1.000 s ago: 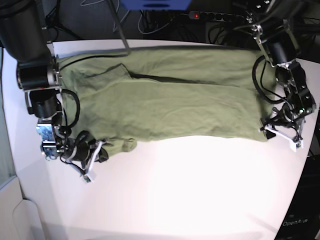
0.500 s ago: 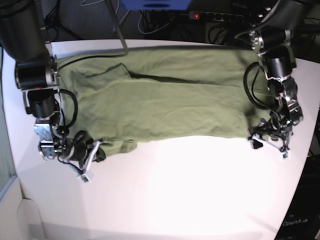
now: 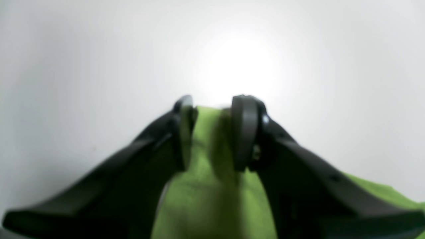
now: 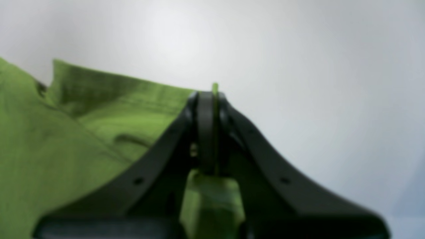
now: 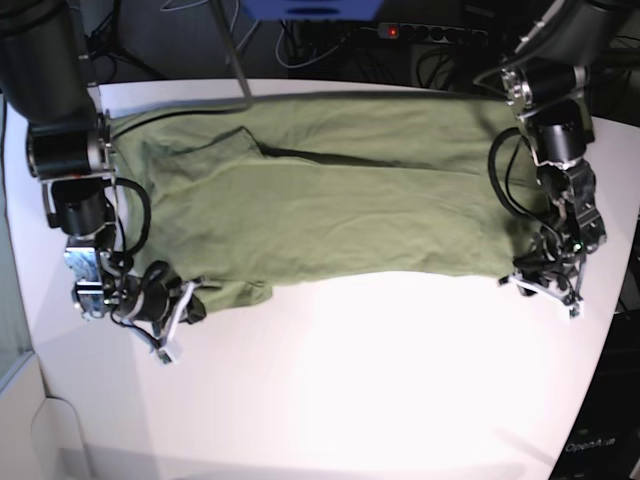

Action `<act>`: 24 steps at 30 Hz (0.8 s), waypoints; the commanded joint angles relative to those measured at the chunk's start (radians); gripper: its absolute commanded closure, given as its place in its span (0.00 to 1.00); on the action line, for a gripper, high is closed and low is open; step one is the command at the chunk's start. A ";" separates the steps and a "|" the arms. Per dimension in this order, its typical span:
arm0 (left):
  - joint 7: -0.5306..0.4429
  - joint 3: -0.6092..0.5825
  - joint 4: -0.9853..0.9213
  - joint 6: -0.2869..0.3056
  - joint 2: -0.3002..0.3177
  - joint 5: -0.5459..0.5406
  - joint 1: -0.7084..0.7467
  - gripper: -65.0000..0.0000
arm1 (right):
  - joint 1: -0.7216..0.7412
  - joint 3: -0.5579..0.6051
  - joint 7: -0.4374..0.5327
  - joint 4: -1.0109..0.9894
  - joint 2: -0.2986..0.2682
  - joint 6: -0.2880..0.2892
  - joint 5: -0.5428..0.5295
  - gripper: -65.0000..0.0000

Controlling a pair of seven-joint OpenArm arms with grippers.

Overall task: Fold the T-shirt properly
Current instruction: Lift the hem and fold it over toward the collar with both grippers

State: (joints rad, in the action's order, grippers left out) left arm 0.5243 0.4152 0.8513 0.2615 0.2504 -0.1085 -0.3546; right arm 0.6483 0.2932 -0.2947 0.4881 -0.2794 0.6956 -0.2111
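The olive-green T-shirt (image 5: 330,200) lies spread across the far half of the white table (image 5: 380,390), its near edge folded over. At the bottom-right corner of the T-shirt's hem sits my left gripper (image 5: 540,286). In the left wrist view the left gripper (image 3: 214,132) has its jaws partly apart, with a strip of the T-shirt (image 3: 206,199) lying between the fingers (image 3: 244,132). My right gripper (image 5: 178,312) is at the shirt's near-left corner. In the right wrist view the right gripper (image 4: 212,129) is shut on a thin fold of the T-shirt (image 4: 66,139).
Dark cables and a power strip (image 5: 430,30) run behind the table's far edge. A cable of the right arm hangs in a loop over the back left of the table. The table's right edge passes close by the left gripper.
The left gripper has moved left onto the hem corner, and its jaws have narrowed from wide open around the cloth. The right gripper has stayed shut on its corner, shifting only slightly.
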 commanded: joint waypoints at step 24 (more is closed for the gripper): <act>0.069 0.001 0.443 0.006 -0.055 -0.013 0.217 0.95 | -0.077 -0.025 0.010 0.243 -0.050 0.003 -0.015 0.99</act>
State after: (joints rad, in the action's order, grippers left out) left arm 0.6136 0.4145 1.2743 0.2649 0.1890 -0.1154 -0.1204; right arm 0.5415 0.2760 -0.3054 0.7223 -0.3134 0.6968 -0.2119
